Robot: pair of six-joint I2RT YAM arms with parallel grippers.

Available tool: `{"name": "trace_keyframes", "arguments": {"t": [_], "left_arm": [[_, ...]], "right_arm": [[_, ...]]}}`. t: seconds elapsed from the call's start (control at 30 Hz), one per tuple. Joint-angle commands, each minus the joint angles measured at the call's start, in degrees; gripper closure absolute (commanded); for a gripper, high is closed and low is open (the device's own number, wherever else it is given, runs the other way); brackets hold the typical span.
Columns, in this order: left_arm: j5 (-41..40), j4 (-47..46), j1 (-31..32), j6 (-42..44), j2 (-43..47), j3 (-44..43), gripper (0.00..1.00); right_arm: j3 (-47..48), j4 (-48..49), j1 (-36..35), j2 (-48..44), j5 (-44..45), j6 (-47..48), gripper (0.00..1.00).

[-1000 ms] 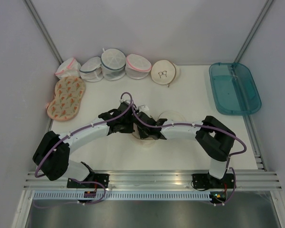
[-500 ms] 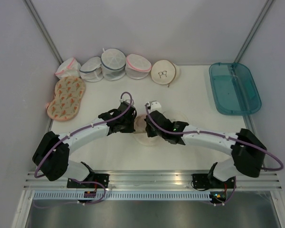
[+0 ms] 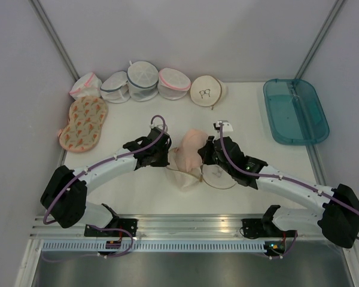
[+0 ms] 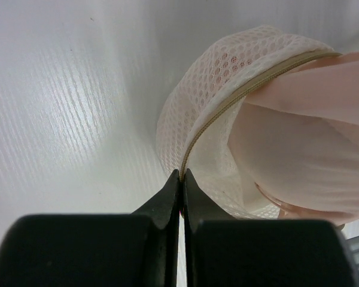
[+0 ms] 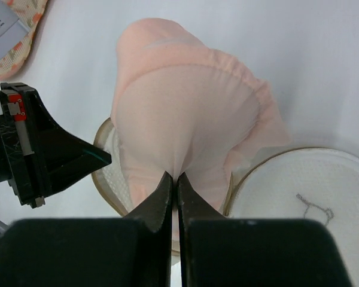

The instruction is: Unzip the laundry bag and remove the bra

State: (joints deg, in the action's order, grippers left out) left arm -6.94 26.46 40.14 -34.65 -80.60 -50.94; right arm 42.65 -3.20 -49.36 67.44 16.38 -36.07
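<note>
The cream laundry bag (image 3: 184, 178) lies unzipped mid-table, and its lid (image 5: 299, 185), with a black outline on it, is flapped to the right. My left gripper (image 4: 180, 173) is shut on the tan zip rim (image 4: 227, 107) of the mesh half (image 4: 209, 78). My right gripper (image 5: 176, 176) is shut on a fold of the peach-pink bra (image 5: 185, 107), which is lifted in a bunch above the open half (image 5: 107, 164). From above, the bra (image 3: 190, 148) sits between the left gripper (image 3: 166, 156) and the right gripper (image 3: 204, 154).
Along the back wall stand white mesh bags (image 3: 142, 79) and another cream bag with a bra outline (image 3: 206, 91). A flat orange-patterned bag (image 3: 84, 122) lies at the far left. A teal tray (image 3: 295, 110) sits at the back right.
My right gripper has shut on the bra and drawn it up and to the right, out of the open bag; the right arm swung outward. The left gripper has kept its hold.
</note>
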Motion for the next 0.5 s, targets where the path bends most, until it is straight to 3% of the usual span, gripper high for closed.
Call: {"name": "trace_keyframes", "arguments": {"t": [0.0,0.2,0.47], "left_arm": [[-0.4,-0.6,-0.2,-1.8,1.9,0.2,0.98],[0.1,-0.5,-0.2,-2.1,1.7,0.3,0.98],[0.4,-0.5,-0.2,-2.1,2.0,0.2,0.98]], "right_arm": [[-2.5,9.8,0.9,-4.5,3.1,-4.6,1.0],[-3.0,16.4,3.9,-10.5,3.8,-6.9,1.0],[1.9,13.2,9.5,-13.6,6.3,-8.0,1.0]]}}
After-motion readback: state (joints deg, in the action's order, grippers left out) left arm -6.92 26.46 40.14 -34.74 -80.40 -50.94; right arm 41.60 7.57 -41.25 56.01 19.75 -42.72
